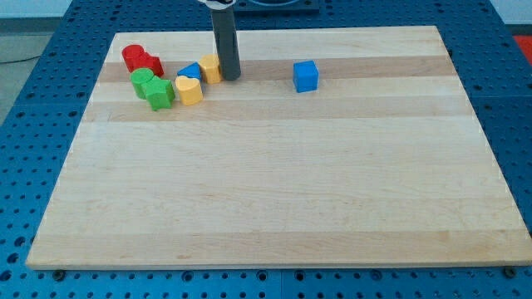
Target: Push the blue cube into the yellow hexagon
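The straight dark rod hangs upright from the view's top edge, my tip (229,78) resting at the surface.

Our tip (229,77) rests on the counter (274,191) just right of the yellow hexagon (210,68); the blue cube (306,75) sits well apart at the view's right.

wooden board (274,183); blue cube (306,75) alone; red (140,59), green (153,88), yellow blocks (189,90) clustered top-left
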### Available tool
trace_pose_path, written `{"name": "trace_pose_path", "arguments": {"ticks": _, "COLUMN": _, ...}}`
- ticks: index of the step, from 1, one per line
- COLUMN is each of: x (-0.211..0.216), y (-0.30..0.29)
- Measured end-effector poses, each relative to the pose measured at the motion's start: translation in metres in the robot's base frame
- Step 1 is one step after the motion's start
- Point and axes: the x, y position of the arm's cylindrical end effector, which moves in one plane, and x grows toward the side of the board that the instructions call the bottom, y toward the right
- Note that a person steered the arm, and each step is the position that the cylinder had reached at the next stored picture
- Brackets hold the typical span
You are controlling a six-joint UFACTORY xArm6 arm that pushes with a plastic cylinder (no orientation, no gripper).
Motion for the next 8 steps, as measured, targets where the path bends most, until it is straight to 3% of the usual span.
{"name": "trace_pose_path", "arguments": {"ticks": 3, "x": 0.003, "y": -0.007}}
{"name": "trace_pose_path", "arguments": {"ticks": 4, "x": 0.042, "y": 0.005}}
{"name": "trace_pose_path", "arguments": {"ticks": 5, "x": 0.102, "y": 0.054}}
{"name": "trace_pose_path", "arguments": {"ticks": 6, "x": 0.12, "y": 0.143}}
{"name": "trace_pose_path", "arguments": {"ticks": 7, "x": 0.093, "y": 0.202}}
{"name": "trace_pose_path", "arguments": {"ticks": 8, "x": 0.052, "y": 0.2}}
